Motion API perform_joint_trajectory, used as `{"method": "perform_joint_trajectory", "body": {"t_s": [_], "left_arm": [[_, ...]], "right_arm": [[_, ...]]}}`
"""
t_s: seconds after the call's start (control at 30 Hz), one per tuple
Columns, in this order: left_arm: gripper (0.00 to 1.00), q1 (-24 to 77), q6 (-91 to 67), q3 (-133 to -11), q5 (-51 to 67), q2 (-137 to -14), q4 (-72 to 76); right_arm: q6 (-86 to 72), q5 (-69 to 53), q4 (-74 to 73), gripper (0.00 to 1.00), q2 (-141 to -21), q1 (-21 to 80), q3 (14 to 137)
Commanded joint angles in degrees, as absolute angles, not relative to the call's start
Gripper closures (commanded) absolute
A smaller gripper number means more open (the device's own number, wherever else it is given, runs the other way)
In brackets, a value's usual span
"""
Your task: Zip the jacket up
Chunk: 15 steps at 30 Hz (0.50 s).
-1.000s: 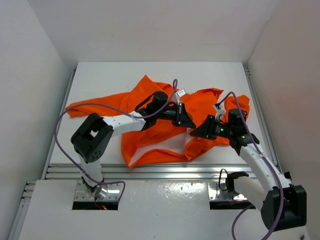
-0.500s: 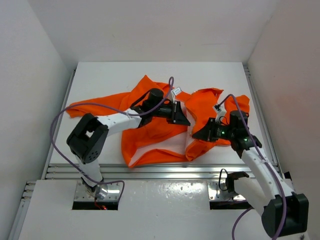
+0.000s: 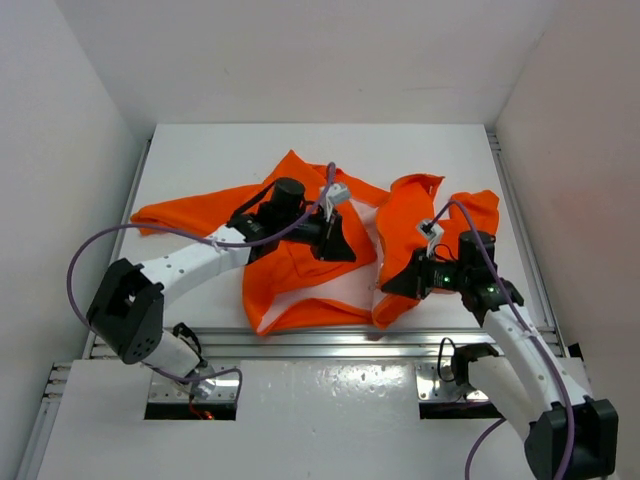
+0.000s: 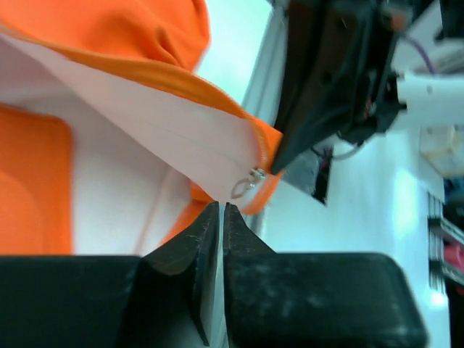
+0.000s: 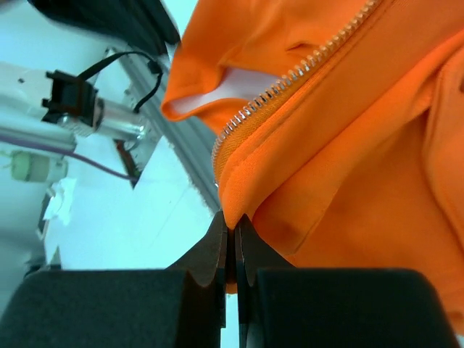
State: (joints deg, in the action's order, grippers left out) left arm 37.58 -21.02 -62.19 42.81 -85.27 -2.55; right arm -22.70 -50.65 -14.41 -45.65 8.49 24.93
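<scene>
The orange jacket (image 3: 290, 275) lies rumpled and open in the middle of the table, with its pale lining (image 3: 345, 290) showing between the two front panels. My left gripper (image 3: 340, 247) is empty above the left panel. In the left wrist view (image 4: 220, 207) pale lining (image 4: 145, 145) lies beyond its closed fingers, and a small metal zipper pull (image 4: 249, 182) hangs just beyond them. My right gripper (image 3: 393, 287) is shut on the right panel's orange edge (image 5: 239, 185). In the right wrist view (image 5: 230, 219) the light zipper teeth (image 5: 290, 78) run along that edge.
One sleeve (image 3: 170, 213) stretches to the left. Another bunch of fabric (image 3: 478, 212) lies behind the right arm. A metal rail (image 3: 300, 345) runs along the table's near edge. White walls close in the left, back and right sides.
My left gripper has moved left. My right gripper has moved toward the near edge with its panel. The gap between the panels now shows more lining.
</scene>
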Motion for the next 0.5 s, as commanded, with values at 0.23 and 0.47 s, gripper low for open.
{"method": "perform_joint_trajectory", "body": {"t_s": [0.23,0.47], "left_arm": [[0.93,45.43,-15.21,-65.74,44.3,-89.29,-4.75],[0.94,48.77,-16.26,-66.45,44.38,-91.05,-5.27]], "right_arm": [[-24.95,-57.04,-8.88,1.0,-48.08,9.84,27.25],[-25.49,-57.22,-8.7,1.0,-47.72,9.84,27.25]]}}
